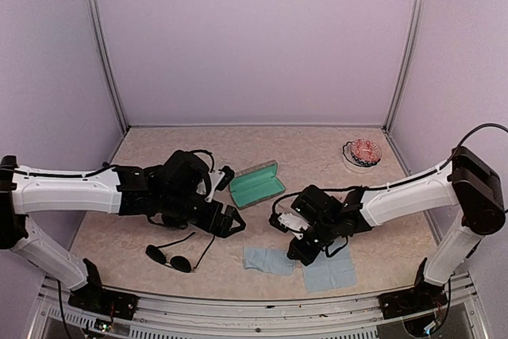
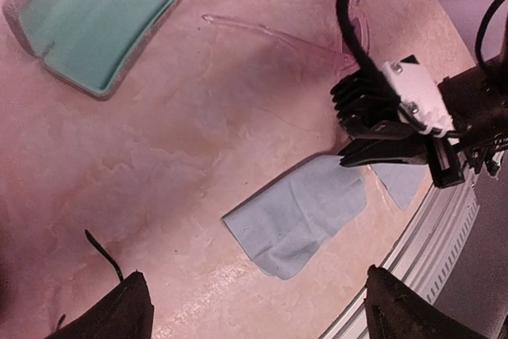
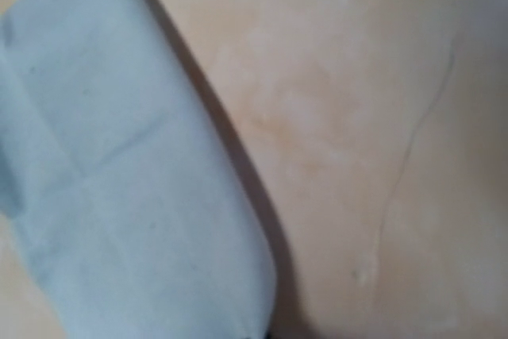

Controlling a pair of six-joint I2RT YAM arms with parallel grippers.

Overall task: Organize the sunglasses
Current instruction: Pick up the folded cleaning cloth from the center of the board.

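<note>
The dark wire-frame sunglasses (image 1: 170, 258) lie open on the table near the front left, just below my left arm. The clear pinkish sunglasses (image 2: 274, 32) lie beyond the cloths, beside my right gripper; the top view hides them under the right arm. My left gripper (image 1: 230, 224) is open and empty, hovering over the table (image 2: 262, 307). My right gripper (image 1: 305, 253) sits low, its jaws together at the corner of a blue cloth (image 2: 302, 212), whose edge looks lifted. The cloth fills the left of the right wrist view (image 3: 119, 196).
A grey case with teal lining (image 1: 256, 184) lies open at centre. A second blue cloth (image 1: 332, 274) lies near the front edge. A white bowl with pink contents (image 1: 363, 153) stands back right.
</note>
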